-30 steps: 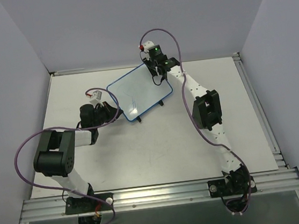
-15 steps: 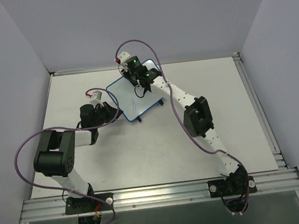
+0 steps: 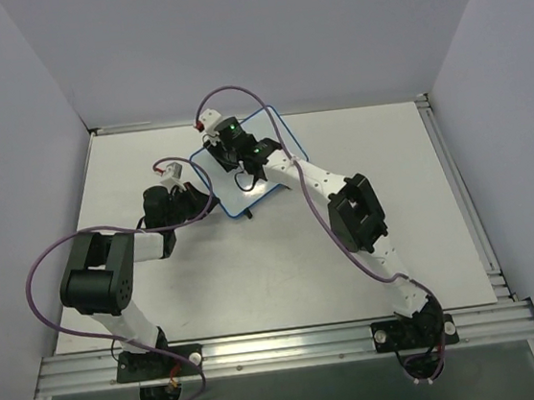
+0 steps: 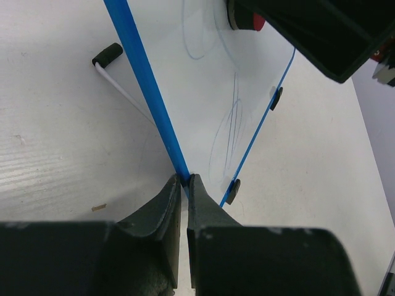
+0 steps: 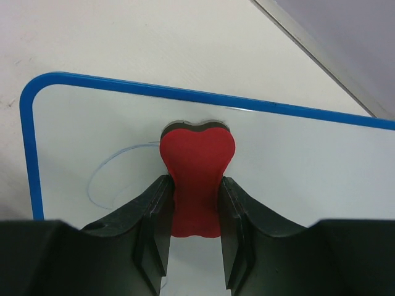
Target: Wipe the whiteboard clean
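Right wrist: your right gripper clamps red eraser onto whiteboard | left gripper pinches blue rim | scribbles unreadable

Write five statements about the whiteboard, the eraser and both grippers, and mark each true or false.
1. The left gripper is shut on the blue rim of the whiteboard. True.
2. The right gripper is open and holds nothing. False: it is shut on the red eraser.
3. The whiteboard is wiped clean. False: faint blue scribbles show on it.
4. The red eraser is over the board's white face, close to the rim. True.
5. The whiteboard's feet are white. False: they are black.
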Motion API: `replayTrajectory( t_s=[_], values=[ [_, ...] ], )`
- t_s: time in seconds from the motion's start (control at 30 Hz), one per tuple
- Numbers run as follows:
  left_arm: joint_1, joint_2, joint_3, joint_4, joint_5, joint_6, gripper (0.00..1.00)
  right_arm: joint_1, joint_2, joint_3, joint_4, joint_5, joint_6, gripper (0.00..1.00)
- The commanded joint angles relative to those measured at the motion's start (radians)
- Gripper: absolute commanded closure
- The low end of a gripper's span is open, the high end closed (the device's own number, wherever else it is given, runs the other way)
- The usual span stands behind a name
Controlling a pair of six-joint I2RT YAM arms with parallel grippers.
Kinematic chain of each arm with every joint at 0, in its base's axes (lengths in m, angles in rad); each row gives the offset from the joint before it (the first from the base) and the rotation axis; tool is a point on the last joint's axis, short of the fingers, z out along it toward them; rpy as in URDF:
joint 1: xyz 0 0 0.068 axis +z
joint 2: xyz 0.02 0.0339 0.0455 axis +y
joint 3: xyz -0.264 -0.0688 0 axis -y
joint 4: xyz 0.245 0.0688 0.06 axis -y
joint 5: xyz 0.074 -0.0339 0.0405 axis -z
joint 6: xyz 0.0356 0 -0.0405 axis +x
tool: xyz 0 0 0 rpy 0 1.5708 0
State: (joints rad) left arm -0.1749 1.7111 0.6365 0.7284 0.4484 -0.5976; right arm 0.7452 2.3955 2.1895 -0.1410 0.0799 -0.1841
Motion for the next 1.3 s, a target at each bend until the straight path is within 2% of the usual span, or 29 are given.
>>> replayTrajectory(
  t_s=[0.0, 0.23, 0.47, 0.67, 1.07, 1.27],
  values=[
    [-0.005, -0.008, 0.022, 0.016, -0.001, 0.039, 0.98, -0.012, -0.039, -0.182, -0.026, -0.015, 0.035, 0.96],
    [-0.005, -0.008, 0.022, 0.017, 0.001, 0.038, 0.98, -0.056, -0.163, -0.502, 0.099, -0.02, 0.107, 0.96],
    [-0.005, -0.008, 0.022, 0.017, 0.0, 0.038, 0.98, -0.084, -0.234, -0.631, 0.178, -0.025, 0.133, 0.96],
    [-0.003, -0.01, 0.02, 0.014, -0.002, 0.039, 0.98, -0.095, -0.208, -0.55, 0.184, -0.032, 0.135, 0.96],
    [-0.003, -0.015, 0.022, 0.005, -0.008, 0.048, 0.98, -0.181, -0.079, -0.252, 0.147, -0.046, 0.178, 0.95],
    [-0.003, -0.018, 0.022, 0.003, -0.011, 0.05, 0.97, -0.211, -0.036, -0.212, 0.109, -0.02, 0.184, 0.95]
  ],
)
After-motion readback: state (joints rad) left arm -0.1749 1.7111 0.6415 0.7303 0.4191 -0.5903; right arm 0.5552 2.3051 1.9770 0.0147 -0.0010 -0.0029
